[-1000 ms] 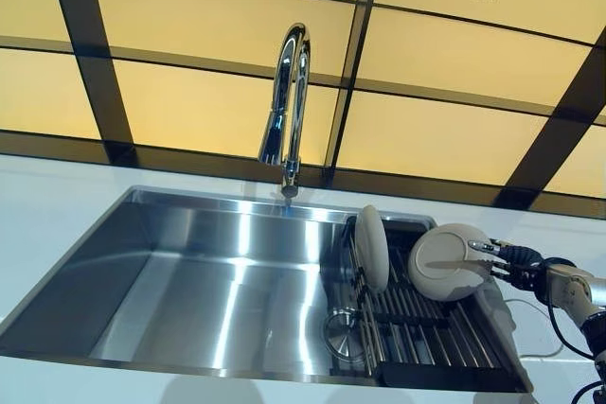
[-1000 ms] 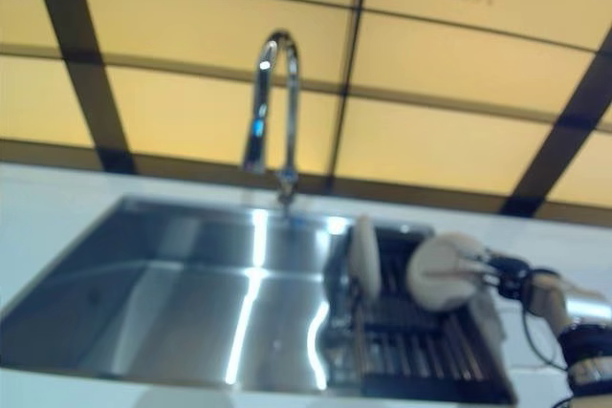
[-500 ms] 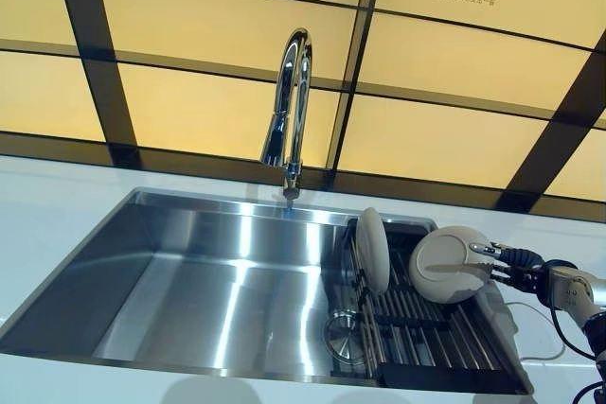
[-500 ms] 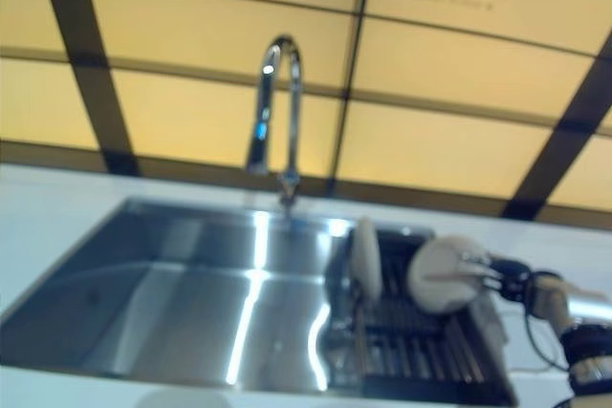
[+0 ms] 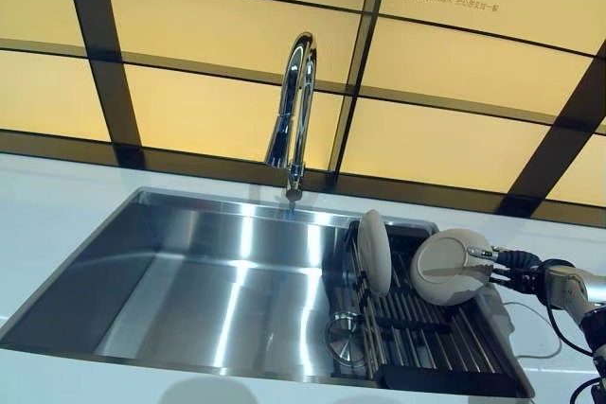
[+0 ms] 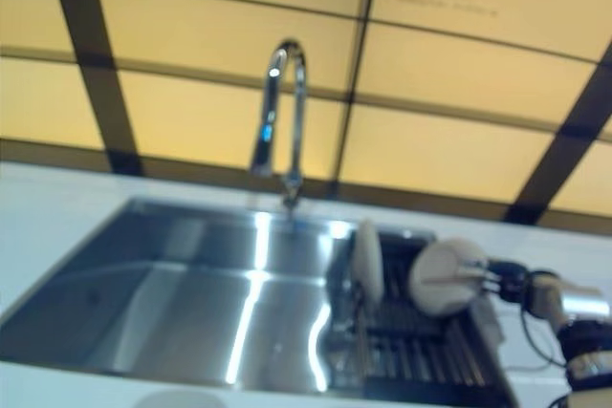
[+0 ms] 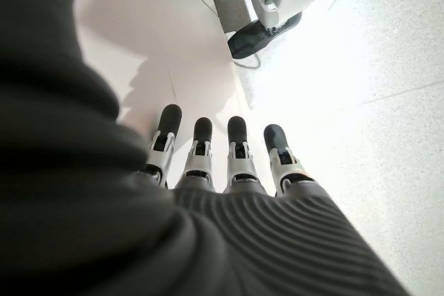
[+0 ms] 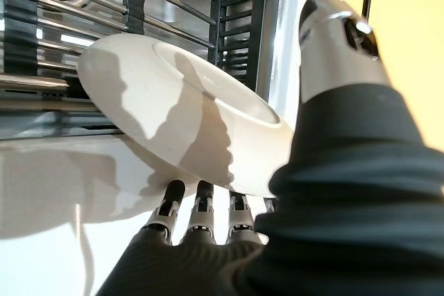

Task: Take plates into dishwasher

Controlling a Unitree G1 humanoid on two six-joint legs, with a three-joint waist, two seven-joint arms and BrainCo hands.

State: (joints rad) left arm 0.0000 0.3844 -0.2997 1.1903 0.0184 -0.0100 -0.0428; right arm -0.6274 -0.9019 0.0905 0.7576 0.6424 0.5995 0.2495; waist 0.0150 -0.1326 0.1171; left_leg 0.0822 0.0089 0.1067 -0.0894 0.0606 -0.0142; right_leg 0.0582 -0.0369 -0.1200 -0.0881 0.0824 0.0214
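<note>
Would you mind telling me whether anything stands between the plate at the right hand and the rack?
Nothing visible does. The right hand is open around the plate, which leans in the rack; the other plate stands apart.

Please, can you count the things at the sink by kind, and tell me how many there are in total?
Plates: 2, one standing in the rack, one leaning in the rack at the open right hand
Dish rack: 1
Faucet: 1
Sink: 1
Total: 5
</note>
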